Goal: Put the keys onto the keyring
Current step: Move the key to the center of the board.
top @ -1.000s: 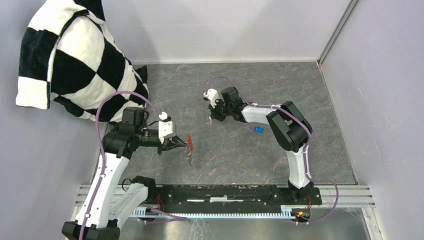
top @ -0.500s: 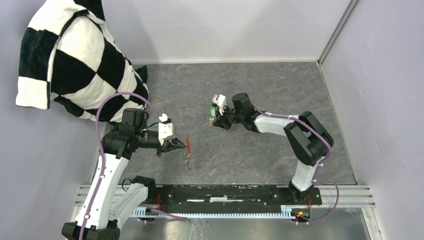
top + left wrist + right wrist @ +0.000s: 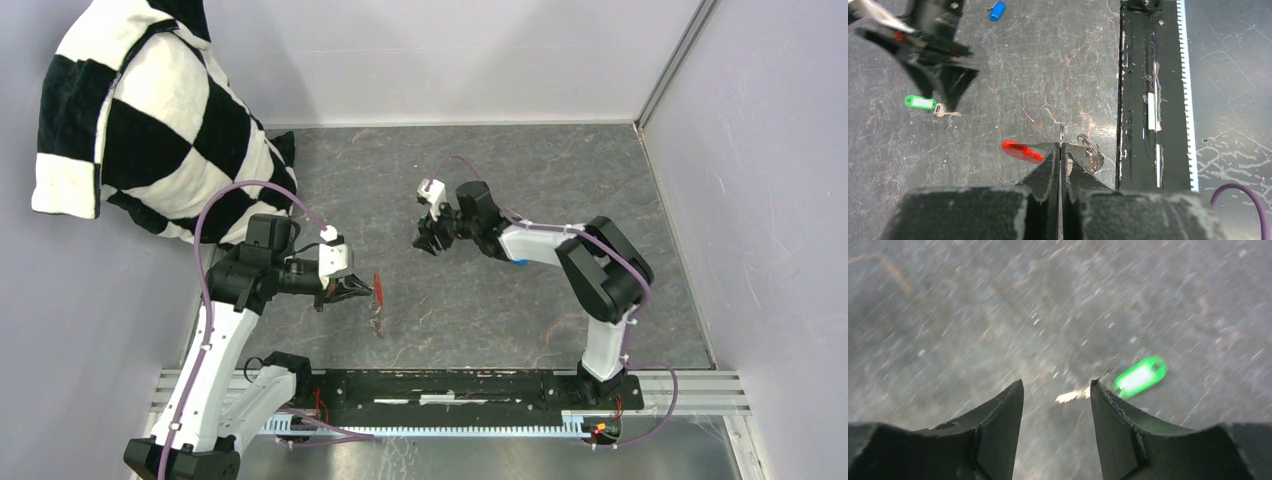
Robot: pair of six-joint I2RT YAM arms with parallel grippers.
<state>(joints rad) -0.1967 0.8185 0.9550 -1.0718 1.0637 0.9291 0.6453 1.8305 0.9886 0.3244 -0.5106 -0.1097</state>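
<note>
My left gripper point(image 3: 1061, 147) point(image 3: 360, 291) is shut on the keyring's thin metal ring point(image 3: 1061, 131), holding it edge-up well above the table. Its red tag point(image 3: 1020, 150) point(image 3: 379, 285) sticks out to one side and the grey chain strap point(image 3: 1091, 152) coils on the other. The green key point(image 3: 1140, 376) point(image 3: 923, 102) lies flat on the table, blade toward my right gripper point(image 3: 1056, 382) point(image 3: 425, 243), which hovers open just above it with nothing between its fingers. The blue key point(image 3: 996, 10) lies farther off by the right arm.
A black-and-white checkered cloth point(image 3: 150, 120) is bunched at the back left corner. A black rail point(image 3: 450, 385) runs along the near edge between the arm bases. Pale walls close in the back and right sides.
The right gripper was shut beside the green key; now it has opened and the key still lies on the table. The left arm has not moved.
</note>
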